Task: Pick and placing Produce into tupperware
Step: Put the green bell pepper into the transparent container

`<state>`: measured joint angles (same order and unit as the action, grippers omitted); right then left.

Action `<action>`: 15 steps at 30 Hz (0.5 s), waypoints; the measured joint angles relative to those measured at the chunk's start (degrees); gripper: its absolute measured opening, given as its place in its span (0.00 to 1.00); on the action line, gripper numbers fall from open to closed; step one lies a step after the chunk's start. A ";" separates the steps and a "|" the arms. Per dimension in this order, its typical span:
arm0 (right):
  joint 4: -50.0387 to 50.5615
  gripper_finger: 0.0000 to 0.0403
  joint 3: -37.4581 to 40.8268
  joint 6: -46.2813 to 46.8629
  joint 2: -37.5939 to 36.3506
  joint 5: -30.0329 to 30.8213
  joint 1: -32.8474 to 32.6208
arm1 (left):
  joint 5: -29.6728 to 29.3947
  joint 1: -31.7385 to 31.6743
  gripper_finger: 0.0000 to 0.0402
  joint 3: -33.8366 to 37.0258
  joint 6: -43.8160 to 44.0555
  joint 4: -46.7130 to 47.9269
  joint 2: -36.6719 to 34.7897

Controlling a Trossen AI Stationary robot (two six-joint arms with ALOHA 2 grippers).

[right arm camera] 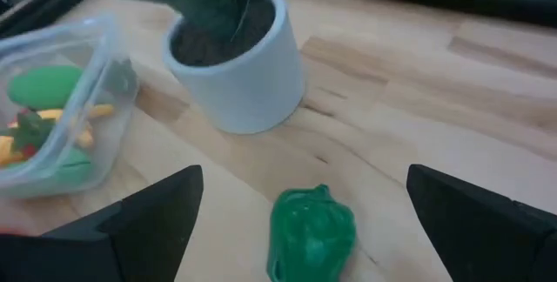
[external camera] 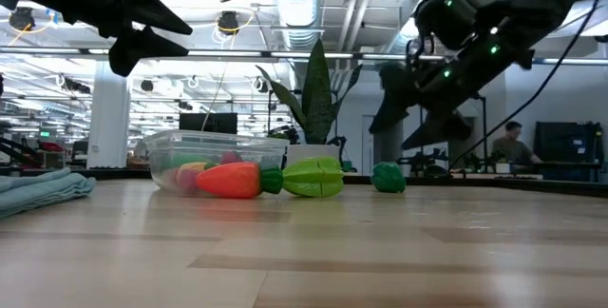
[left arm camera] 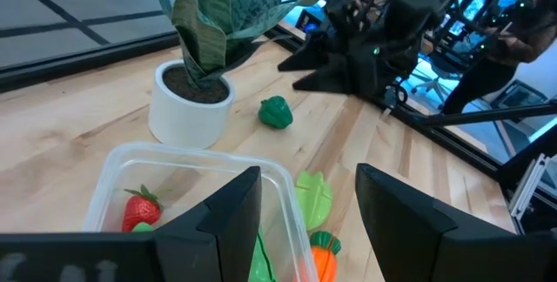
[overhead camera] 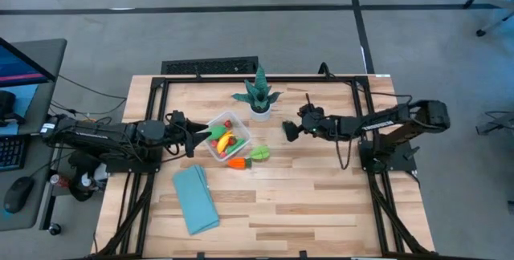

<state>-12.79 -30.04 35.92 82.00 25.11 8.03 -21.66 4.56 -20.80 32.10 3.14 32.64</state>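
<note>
Counter is pale butcher-block wood with plank seams and a black frame along its edges. Tupperware is clear, glossy plastic, squarish with rounded corners, shallow, sitting left of centre toward the far edge; inside it are a red strawberry, yellow and green pieces. Just outside its near right corner lie an orange carrot with a green top and a ridged light-green piece, both smooth moulded plastic. A dark-green lumpy bell pepper sits alone near the white round pot holding a spiky teal plant, by the far edge. Folded light-blue cloth, soft and ribbed, lies toward the near left corner. Left gripper hovers at the tupperware's left rim, fingers parted, nothing held. Right gripper hangs above the pepper, jaws wide apart, empty.
</note>
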 joint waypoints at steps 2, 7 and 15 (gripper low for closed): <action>-2.17 0.99 0.00 0.03 2.85 -0.69 -0.13 | -0.05 0.00 0.44 0.00 0.33 0.00 0.00; -4.42 0.99 -1.69 1.73 7.21 0.57 -0.63 | 0.43 0.02 0.44 0.00 1.83 0.27 0.00; 0.65 0.98 -6.95 1.59 14.04 0.07 0.85 | 0.78 0.01 0.44 0.00 3.00 0.54 0.00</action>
<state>-12.14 -36.99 37.52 96.05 25.18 8.88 -20.88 4.57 -20.80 35.10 3.67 32.64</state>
